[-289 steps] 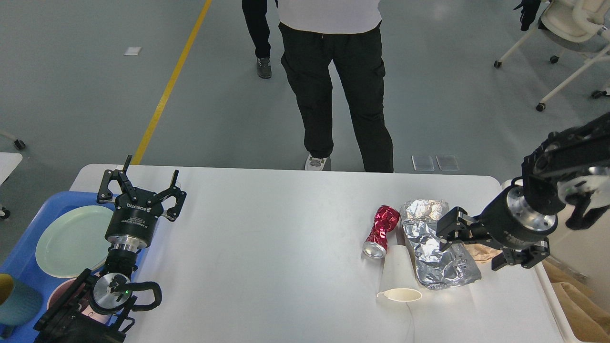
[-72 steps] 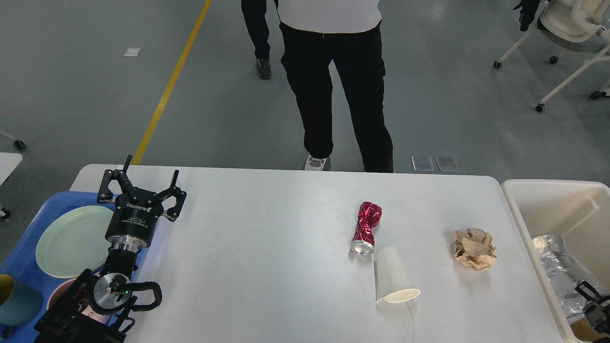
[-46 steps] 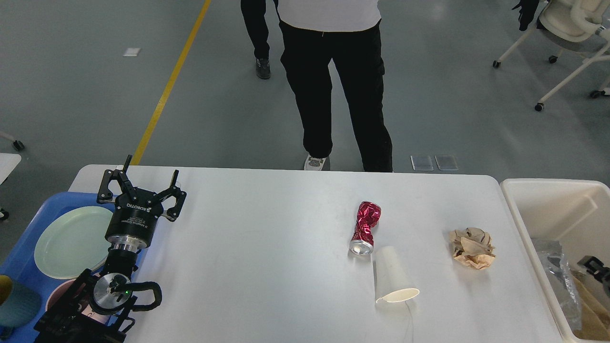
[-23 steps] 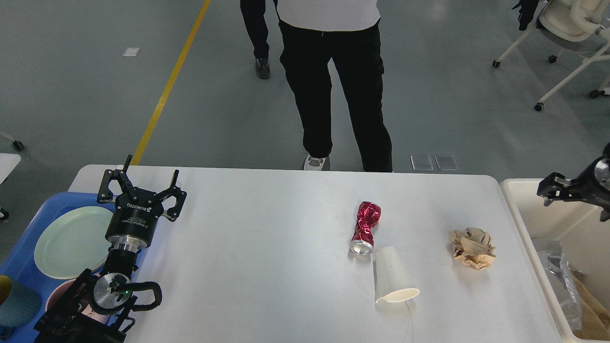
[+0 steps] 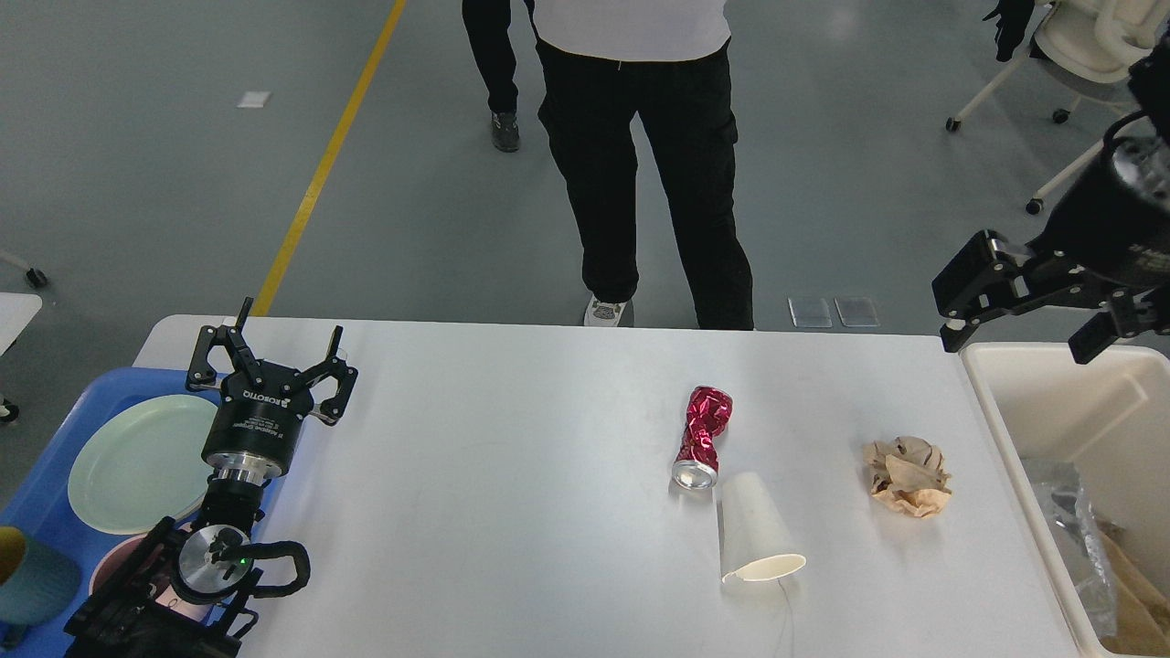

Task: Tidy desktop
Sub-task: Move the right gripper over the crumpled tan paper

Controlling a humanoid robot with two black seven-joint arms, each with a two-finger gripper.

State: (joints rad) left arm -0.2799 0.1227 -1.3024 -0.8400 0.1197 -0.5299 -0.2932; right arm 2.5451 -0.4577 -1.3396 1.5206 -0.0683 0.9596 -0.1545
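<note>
The white desktop (image 5: 512,475) holds a crushed red can (image 5: 702,437), a white paper cup (image 5: 757,539) lying on its side just below the can, and a crumpled brown paper ball (image 5: 907,475) to the right. My left gripper (image 5: 270,361) is open and empty, pointing away from me over the desktop's left edge. My right gripper (image 5: 1016,345) is open and empty, raised above the far corner of the cream bin (image 5: 1051,384). Crumpled foil (image 5: 1069,530) lies inside the bin.
A blue tray (image 5: 37,493) at the left holds a pale green plate (image 5: 137,461), a teal cup (image 5: 32,576) and a pink bowl (image 5: 114,562). A person (image 5: 640,155) stands at the desktop's far edge. A wheeled chair (image 5: 1088,55) stands at the far right.
My right gripper let go of the foil in the bin and has risen up and back above the bin's far corner. The left arm and the desktop items have not moved.
</note>
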